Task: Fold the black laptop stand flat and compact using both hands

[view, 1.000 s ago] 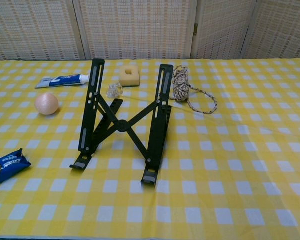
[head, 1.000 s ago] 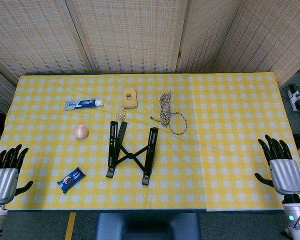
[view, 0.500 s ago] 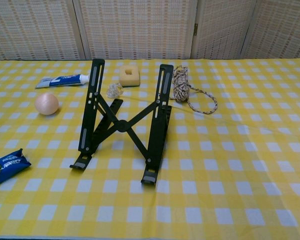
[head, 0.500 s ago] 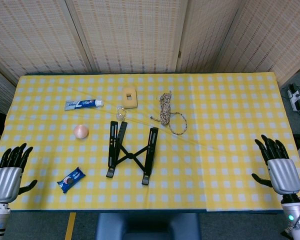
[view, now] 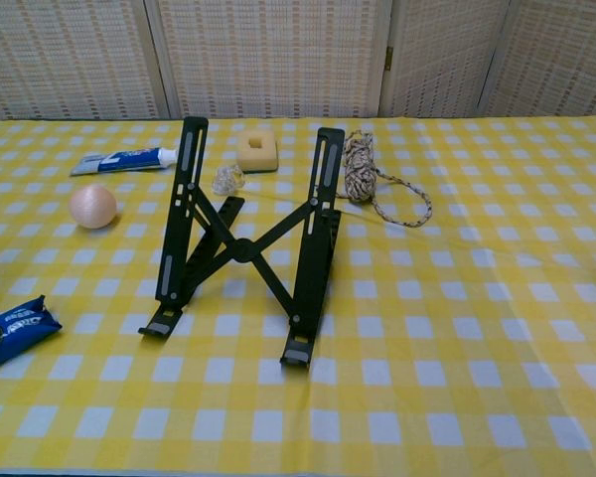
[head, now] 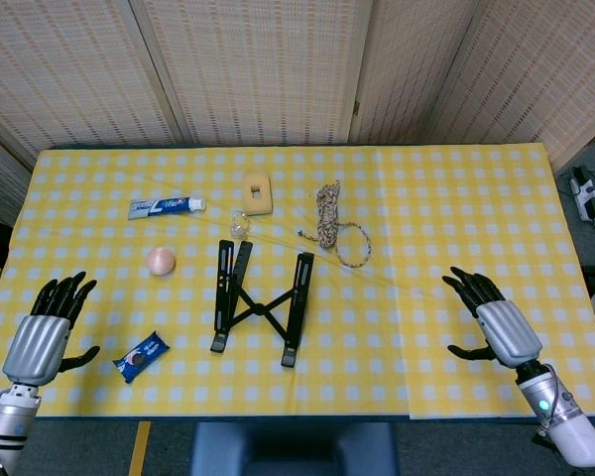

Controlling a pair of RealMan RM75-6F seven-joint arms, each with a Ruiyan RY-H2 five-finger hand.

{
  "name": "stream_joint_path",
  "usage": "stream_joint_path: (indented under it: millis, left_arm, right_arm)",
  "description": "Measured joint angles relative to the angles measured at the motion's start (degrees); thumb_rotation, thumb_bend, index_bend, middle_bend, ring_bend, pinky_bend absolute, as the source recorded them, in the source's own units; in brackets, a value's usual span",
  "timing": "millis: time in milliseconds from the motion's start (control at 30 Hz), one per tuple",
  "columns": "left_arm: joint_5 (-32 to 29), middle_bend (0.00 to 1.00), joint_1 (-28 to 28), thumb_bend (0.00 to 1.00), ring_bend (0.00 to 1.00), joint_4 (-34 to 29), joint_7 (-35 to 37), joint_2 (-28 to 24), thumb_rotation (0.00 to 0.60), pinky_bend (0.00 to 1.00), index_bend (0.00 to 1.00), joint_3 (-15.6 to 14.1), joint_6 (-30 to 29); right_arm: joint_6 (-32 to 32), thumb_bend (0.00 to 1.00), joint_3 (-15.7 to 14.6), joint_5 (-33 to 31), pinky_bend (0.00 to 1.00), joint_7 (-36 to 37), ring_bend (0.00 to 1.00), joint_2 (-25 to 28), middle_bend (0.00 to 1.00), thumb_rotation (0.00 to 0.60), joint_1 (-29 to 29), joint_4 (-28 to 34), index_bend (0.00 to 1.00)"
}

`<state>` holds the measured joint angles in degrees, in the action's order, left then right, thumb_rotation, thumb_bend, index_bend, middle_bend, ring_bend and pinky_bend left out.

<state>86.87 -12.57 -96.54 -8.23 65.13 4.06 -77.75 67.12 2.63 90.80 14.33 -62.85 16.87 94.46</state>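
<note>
One black metal laptop stand point(head: 258, 302), its two long rails joined by crossed struts, stands unfolded near the middle of a table covered in a yellow-and-white checked cloth point(head: 426, 218); in the chest view the stand point(view: 246, 243) rises propped on its legs, its rails tilted up toward the far wall. Two robot hands are over the table's near corners, both well apart from the stand. The left hand point(head: 42, 337) has its fingers spread and holds nothing; the right hand point(head: 496, 325) likewise has its fingers apart and grips nothing. Six other items share the cloth, one of each: a blue-and-white toothpaste tube point(head: 166, 206) at the far left, a pale pink ball point(head: 160, 261) near the stand's left rail, a blue snack packet point(head: 141, 357) close to the left hand, a tan block with a rectangular hole point(head: 257, 192) beyond the stand, a small clear glassy object point(head: 240, 225) just beside the stand's far end, and a coiled speckled rope point(head: 332, 226) to its right.
</note>
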Motion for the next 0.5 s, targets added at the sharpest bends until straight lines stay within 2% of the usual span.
stream_joint_path:
  millis: [300, 500]
  left_arm:
    - [0.36, 0.03, -3.04, 0.20, 0.02, -0.31, 2.22, 0.37, 0.600, 0.00, 0.08, 0.26, 3.28]
    - [0.30, 0.04, -3.22, 0.20, 0.02, -0.24, 2.61, 0.45, 0.600, 0.00, 0.08, -0.23, 3.40]
  right_arm:
    - [-9.52, 0.18, 0.87, 0.30, 0.00, 13.29, 0.02, -3.27, 0.00, 0.600, 8.18, -1.11, 0.00]
    - [-14.86, 0.18, 2.01, 0.41, 0.00, 25.92, 0.02, -6.57, 0.00, 0.600, 14.11, -3.06, 0.00]
